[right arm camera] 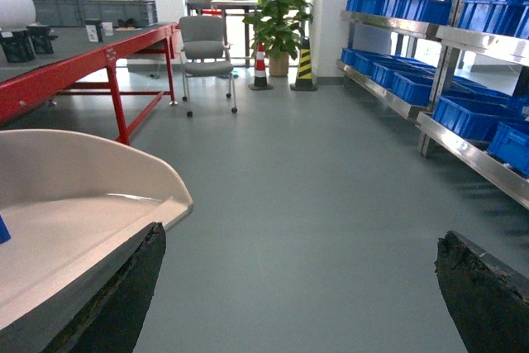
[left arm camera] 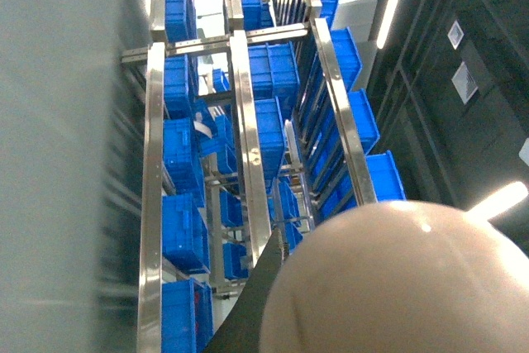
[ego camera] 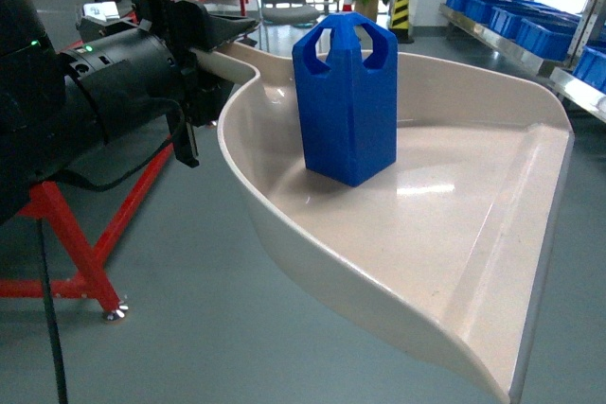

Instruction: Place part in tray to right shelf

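Head view: we see the part (ego camera: 347,101) upright in the tray (ego camera: 492,262), near its back wall; the left pincer (ego camera: 204,54) seems to grip the handle, though we cannot tell its jaw state. The shelf (ego camera: 530,30) lies to the right.

Left wrist view: mostly the shelf of blue crates shows, with the tray in the lower right corner.

Right wrist view: we find the right pincer (right arm camera: 297,287) spread, empty, nearer the shelf (right arm camera: 463,113).

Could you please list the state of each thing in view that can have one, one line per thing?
Blue part: upright, standing in the tray.
Tray: held off the floor by its handle, carrying the part.
Left hand: at the tray's handle; whether it is shut cannot be told.
Right hand: open, empty, fingers apart.
Right shelf: loaded with blue crates.
Chair: unoccupied.
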Motion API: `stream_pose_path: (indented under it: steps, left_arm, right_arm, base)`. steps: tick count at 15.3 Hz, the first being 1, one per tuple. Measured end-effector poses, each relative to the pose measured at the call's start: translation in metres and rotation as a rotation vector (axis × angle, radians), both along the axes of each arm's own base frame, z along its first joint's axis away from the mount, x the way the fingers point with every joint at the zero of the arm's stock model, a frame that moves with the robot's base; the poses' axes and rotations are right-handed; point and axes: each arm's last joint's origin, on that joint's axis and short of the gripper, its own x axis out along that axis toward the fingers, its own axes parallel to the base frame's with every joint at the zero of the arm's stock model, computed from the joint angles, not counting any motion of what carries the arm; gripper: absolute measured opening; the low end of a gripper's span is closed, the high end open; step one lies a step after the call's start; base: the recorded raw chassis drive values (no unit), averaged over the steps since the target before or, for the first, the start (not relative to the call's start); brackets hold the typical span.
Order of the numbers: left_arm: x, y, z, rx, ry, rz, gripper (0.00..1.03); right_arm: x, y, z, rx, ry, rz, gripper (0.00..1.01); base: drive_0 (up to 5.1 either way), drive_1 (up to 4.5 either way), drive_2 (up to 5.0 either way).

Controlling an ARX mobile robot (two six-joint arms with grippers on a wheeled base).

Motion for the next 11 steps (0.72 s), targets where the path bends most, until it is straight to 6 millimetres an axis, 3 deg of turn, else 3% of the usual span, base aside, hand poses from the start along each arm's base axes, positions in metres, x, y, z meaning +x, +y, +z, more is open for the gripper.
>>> stream_pose_path:
  steps: [11]
  left_arm:
    - [0.0001,0.0003,-0.0002,0.0,0.002,0.002,0.12]
  right_arm:
    - [0.0001,0.0001,-0.0004,-0.001,0.004,0.001,0.98]
  base:
    - [0.0,4.35,-4.3]
